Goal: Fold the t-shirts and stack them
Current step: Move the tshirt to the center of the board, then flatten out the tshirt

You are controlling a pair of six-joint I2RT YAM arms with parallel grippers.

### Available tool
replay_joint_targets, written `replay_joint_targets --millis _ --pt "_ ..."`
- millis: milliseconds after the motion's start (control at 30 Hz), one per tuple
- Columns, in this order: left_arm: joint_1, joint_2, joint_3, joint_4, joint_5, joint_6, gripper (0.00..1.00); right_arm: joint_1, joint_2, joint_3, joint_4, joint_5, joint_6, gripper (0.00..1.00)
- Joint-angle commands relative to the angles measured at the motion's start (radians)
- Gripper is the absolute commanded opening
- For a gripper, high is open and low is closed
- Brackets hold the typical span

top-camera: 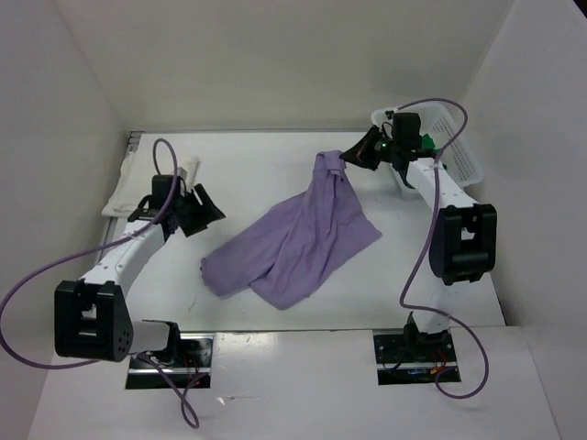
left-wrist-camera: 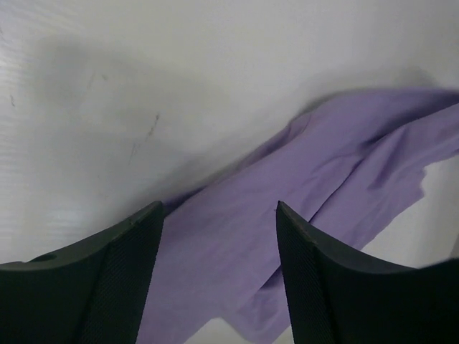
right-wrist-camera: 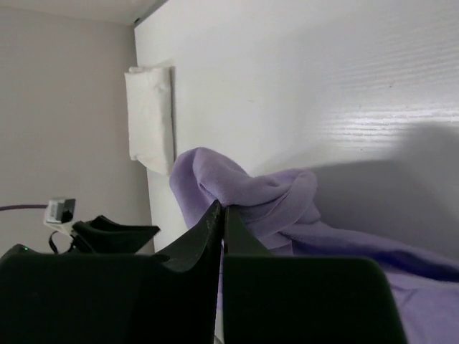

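Grip first. R gripper (right-wrist-camera: 222, 213) clenched, tips pinching a bunched edge of purple shirt (top-camera: 293, 243). Pinch pt is raised off table (top-camera: 266, 156), far side, right of centre, cloth hanging from it in a peak. L gripper (left-wrist-camera: 219, 215) released, jaws apart, nothing btw them. It hovers over shirt's near-left end, no contact visible.

Rest of shirt lies crumpled diag. across mid-table, layers doubled over, not flat. White shirt (right-wrist-camera: 150, 115) sits folded at far-left edge, well apart. Green shirt (top-camera: 426, 142) just shows in basket (top-camera: 463, 156) at far-right corner, behind R arm.

Handling, judged: thin soft cloth, light, no stiffness. It drapes under own wt, follows the pinch, sags btw two holds. Not fragile, not slippery; a small pinch should do. A single-pt grip only drags a bunch, so it needs two holds spread wide. Best spots: hem corners or shoulders, at an edge where one layer lifts clear, not mid-panel. Which edge R holds (collar, sleeve, hem) can't tell. Risk: catching two layers, so shirt won't open flat.
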Motion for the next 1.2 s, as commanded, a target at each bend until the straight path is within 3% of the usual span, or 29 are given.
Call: replay_joint_targets --millis 0,167,300,533,633,667,700,767,867,1167 --pt "-0.088 -0.014 -0.017 -0.15 -0.063 0.072 0.72 0.006 -0.098 0.044 0.04 0.037 -0.043 0.0" --pt "-0.213 -0.089 -0.046 -0.27 -0.184 -0.028 0.73 0.006 -0.15 0.022 0.031 0.072 -0.064 0.0" --pt "-0.161 -0.17 -0.133 -0.293 -0.236 -0.167 0.77 0.006 -0.175 -0.007 0.021 0.072 -0.064 0.0" --pt "-0.139 -0.105 -0.273 -0.062 -0.086 -0.251 0.78 -0.038 -0.246 -0.102 0.021 0.083 -0.073 0.0" --pt "-0.139 -0.049 -0.273 0.015 -0.063 -0.225 0.6 -0.038 -0.246 -0.125 0.021 0.062 -0.073 0.0" --pt "-0.139 -0.025 -0.259 0.029 -0.063 -0.224 0.51 -0.038 -0.255 -0.134 0.021 0.062 -0.073 0.0" --pt "-0.139 -0.016 -0.23 0.041 -0.041 -0.215 0.34 -0.038 -0.255 -0.134 0.021 0.062 -0.064 0.0" --pt "-0.139 -0.016 -0.186 0.041 -0.041 -0.215 0.18 -0.038 -0.255 -0.134 0.021 0.062 -0.064 0.0" --pt "-0.139 -0.04 -0.059 -0.021 -0.021 -0.174 0.04 -0.038 -0.278 -0.134 0.01 0.052 -0.064 0.0" --pt "-0.099 -0.052 0.455 -0.186 0.095 -0.106 0.0 0.037 -0.433 0.038 -0.189 0.055 -0.122 0.0"
